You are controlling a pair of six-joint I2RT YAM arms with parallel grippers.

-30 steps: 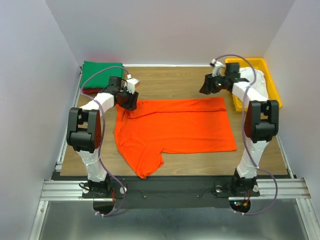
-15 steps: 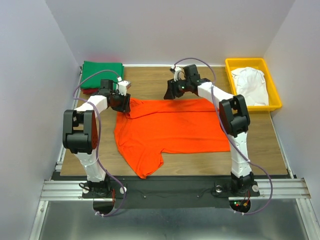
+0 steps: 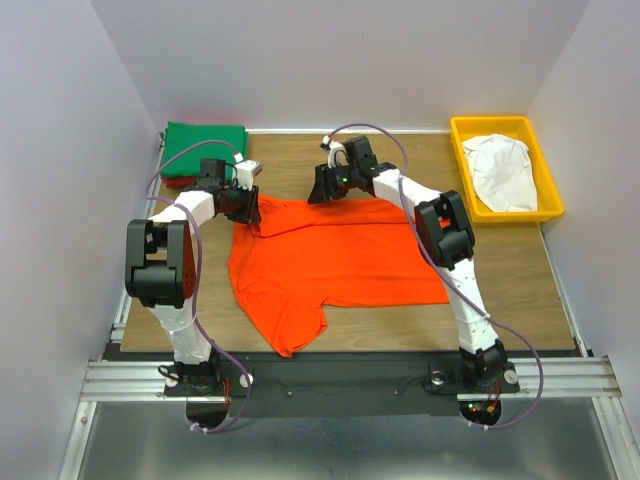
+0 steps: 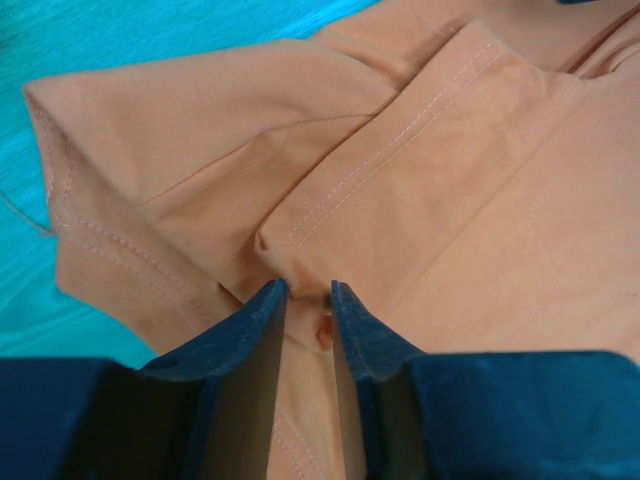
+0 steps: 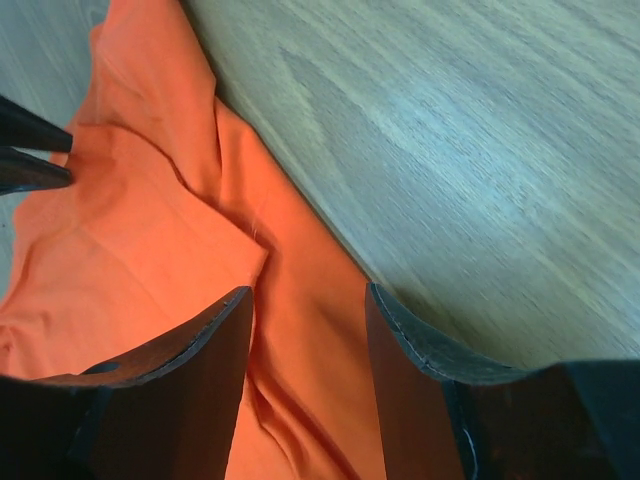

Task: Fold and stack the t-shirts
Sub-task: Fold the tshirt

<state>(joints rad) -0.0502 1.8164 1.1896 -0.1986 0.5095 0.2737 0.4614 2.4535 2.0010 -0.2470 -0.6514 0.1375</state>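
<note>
Left gripper (image 4: 308, 290) is closing its jaws on a fold of the orange t-shirt (image 3: 340, 255), while right gripper (image 5: 308, 293) hangs released astride the edge beneath, apparently for a two-handed fold.

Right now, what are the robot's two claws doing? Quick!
Left gripper: still partly open, closing on a fold of the orange shirt.
Right gripper: open over the orange shirt's far edge, holding nothing.

Between my left fingers (image 4: 260, 320) there's a little room left: the gap is closing on a fold of the orange shirt (image 4: 450, 180). My right fingers (image 5: 215, 330) stand wide over its edge, bare table (image 5: 430, 120) ahead. The green shirt (image 3: 205, 142) sits near, beyond the left pair.
</note>
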